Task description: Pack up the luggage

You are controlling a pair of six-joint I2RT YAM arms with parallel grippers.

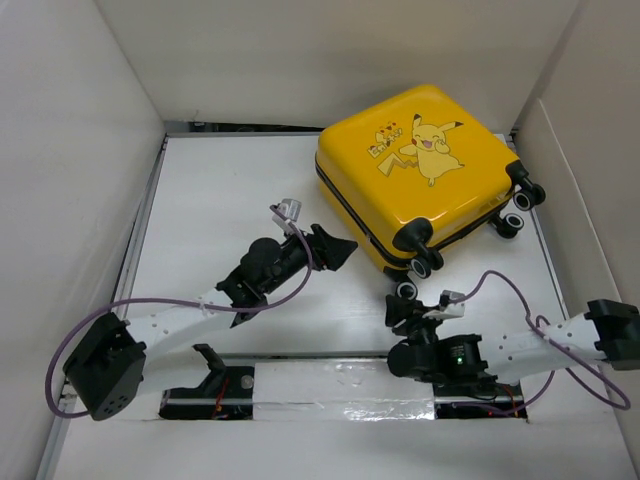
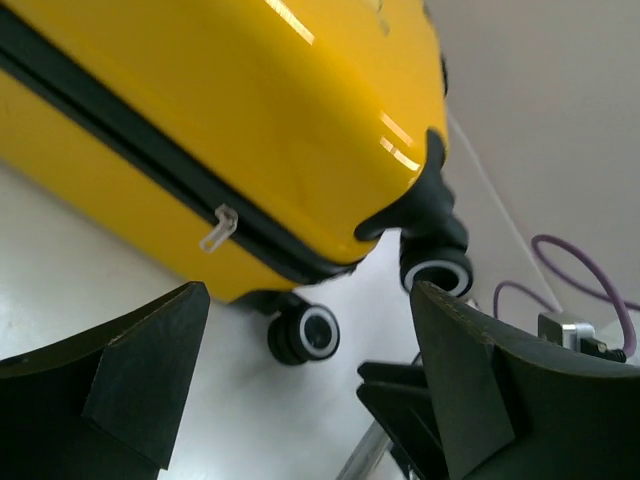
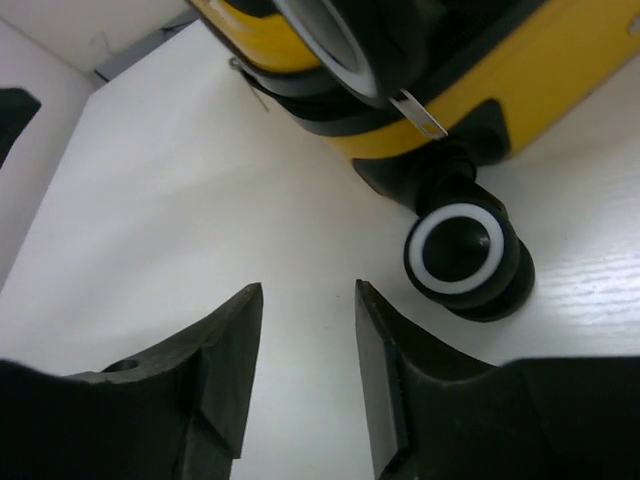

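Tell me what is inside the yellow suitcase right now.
The luggage lies closed on the table, Pikachu face up, its black zipper band shut. The shell covers the inside, so any contents cannot be seen.

White table (image 1: 220, 190): one yellow suitcase (image 1: 420, 170), closed, lying flat at two o'clock, wheels toward five o'clock.
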